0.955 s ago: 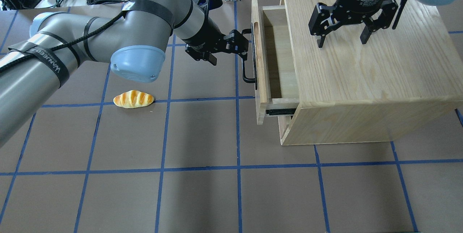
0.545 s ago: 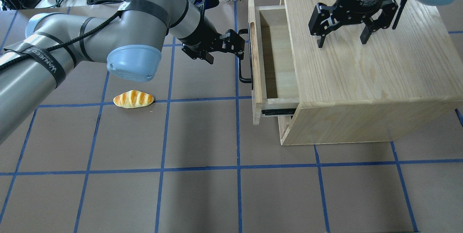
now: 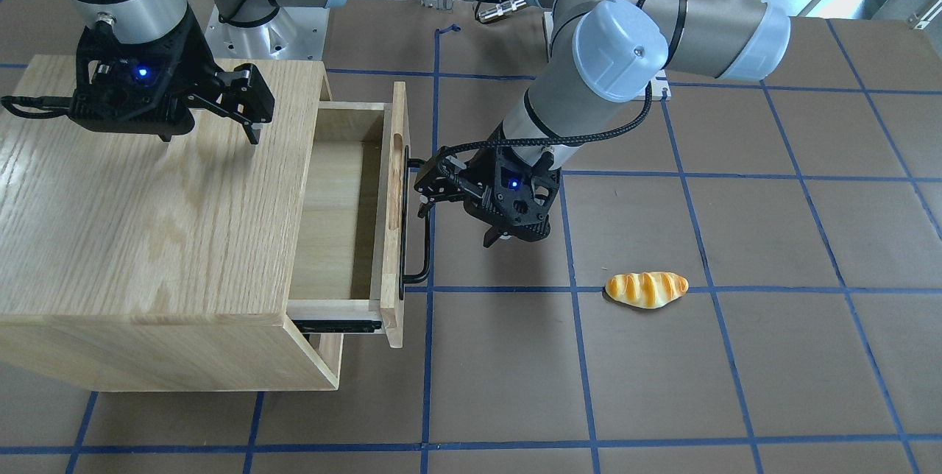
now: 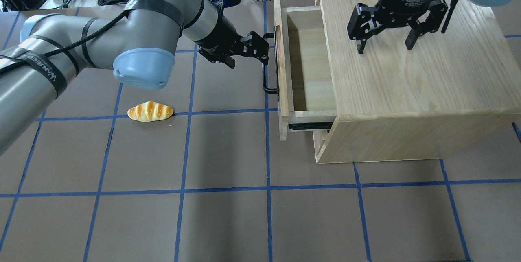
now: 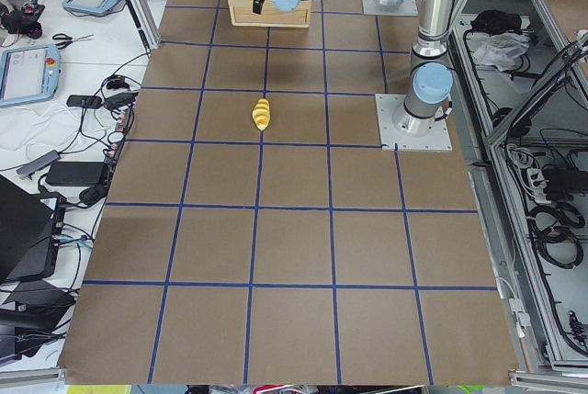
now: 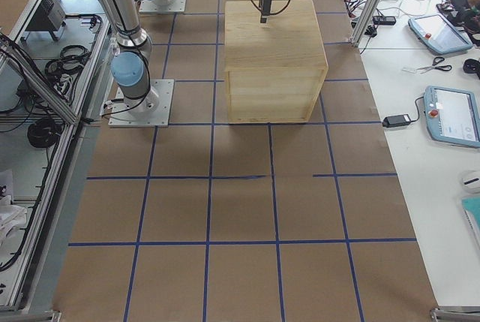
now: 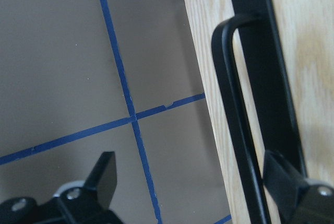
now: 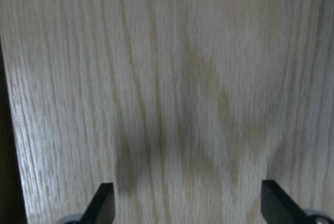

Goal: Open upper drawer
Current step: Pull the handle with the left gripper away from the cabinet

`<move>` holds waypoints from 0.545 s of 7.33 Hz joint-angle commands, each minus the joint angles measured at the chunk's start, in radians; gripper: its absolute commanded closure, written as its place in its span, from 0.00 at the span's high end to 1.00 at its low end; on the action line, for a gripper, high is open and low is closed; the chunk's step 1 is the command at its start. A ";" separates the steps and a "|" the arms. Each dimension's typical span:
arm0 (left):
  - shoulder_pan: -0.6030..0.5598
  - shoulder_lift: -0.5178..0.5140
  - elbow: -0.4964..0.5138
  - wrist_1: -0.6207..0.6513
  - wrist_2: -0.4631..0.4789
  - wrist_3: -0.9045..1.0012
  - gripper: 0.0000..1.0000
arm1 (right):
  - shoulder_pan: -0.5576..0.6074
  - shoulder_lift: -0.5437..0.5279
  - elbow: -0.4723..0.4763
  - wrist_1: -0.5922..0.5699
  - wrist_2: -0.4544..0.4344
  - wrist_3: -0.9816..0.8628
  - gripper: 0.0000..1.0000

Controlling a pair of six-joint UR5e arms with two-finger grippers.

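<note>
The upper drawer (image 4: 309, 62) of the light oak cabinet (image 4: 407, 83) stands pulled partly out to the left, its inside empty. Its front panel (image 3: 397, 187) carries a long black bar handle (image 4: 270, 73). My left gripper (image 4: 260, 48) is open, with one finger hooked behind the handle. In the left wrist view the handle (image 7: 235, 104) runs past the right finger (image 7: 284, 179) against the drawer front (image 7: 313, 51). My right gripper (image 4: 384, 44) is open and empty, pointing down just above the cabinet top (image 8: 172, 78).
A toy bread roll (image 4: 150, 111) lies on the brown table to the left of the drawer, also seen in the front view (image 3: 646, 289). The lower drawer front (image 4: 320, 142) is shut under the open drawer. Cables and boxes lie beyond the table's far edge.
The left gripper has moved left with the handle, and the upper drawer has slid further out of the cabinet. The right gripper has not moved.
</note>
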State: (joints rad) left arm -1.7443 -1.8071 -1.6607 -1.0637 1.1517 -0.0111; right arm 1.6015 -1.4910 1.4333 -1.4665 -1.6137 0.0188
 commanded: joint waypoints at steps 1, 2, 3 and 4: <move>0.003 0.000 -0.001 -0.002 0.003 0.025 1.00 | 0.000 0.000 -0.001 0.000 0.000 0.000 1.00; 0.005 0.000 -0.002 -0.002 0.002 0.026 1.00 | 0.000 0.000 -0.001 0.000 0.000 0.000 1.00; 0.011 0.002 -0.014 0.001 0.002 0.036 1.00 | 0.000 0.000 -0.001 0.000 0.000 0.000 1.00; 0.018 0.008 -0.023 0.002 0.000 0.071 1.00 | -0.002 0.000 0.001 0.000 0.000 0.000 1.00</move>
State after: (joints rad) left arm -1.7340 -1.8045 -1.6728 -1.0637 1.1534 0.0282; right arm 1.6013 -1.4910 1.4330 -1.4665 -1.6137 0.0184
